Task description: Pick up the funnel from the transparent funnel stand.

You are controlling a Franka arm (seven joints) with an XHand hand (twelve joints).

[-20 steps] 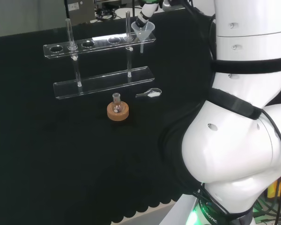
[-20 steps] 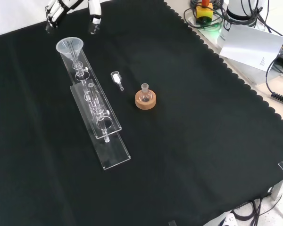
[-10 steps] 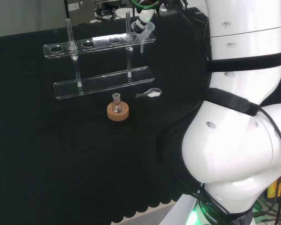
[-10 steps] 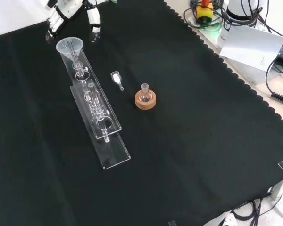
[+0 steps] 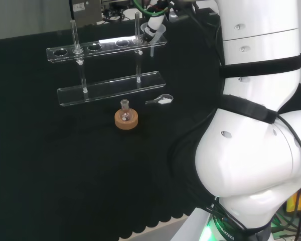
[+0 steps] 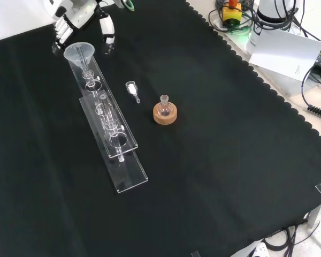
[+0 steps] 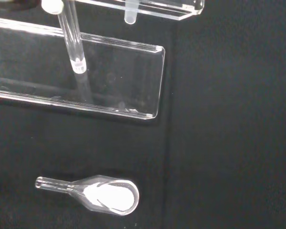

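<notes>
The clear funnel [image 6: 79, 52] sits in the end hole of the transparent stand [image 6: 109, 126], at the stand's far end in the front view. My black and white hand [image 6: 79, 15] hovers just beyond it, open. Its fingers [image 6: 59, 35] reach down on one side of the funnel's rim and the thumb [image 6: 108, 33] on the other, apart from it. In the head view the hand [image 5: 152, 23] partly covers the funnel [image 5: 160, 32] at the right end of the stand [image 5: 108, 86]. The wrist view looks down on the stand's base plate [image 7: 114, 81] and the funnel's stem [image 7: 130, 14].
A small glass scoop with white powder [image 6: 131, 88] [image 7: 107, 195] lies on the cloth beside the stand. A cork ring with a little flask [image 6: 165, 113] [image 5: 126, 119] stands a bit farther out. Two upright rods [image 5: 73, 31] rise from the stand.
The hand has dropped closer to the funnel. Its fingers and thumb now straddle the rim in the front view. The funnel and stand have not moved.
</notes>
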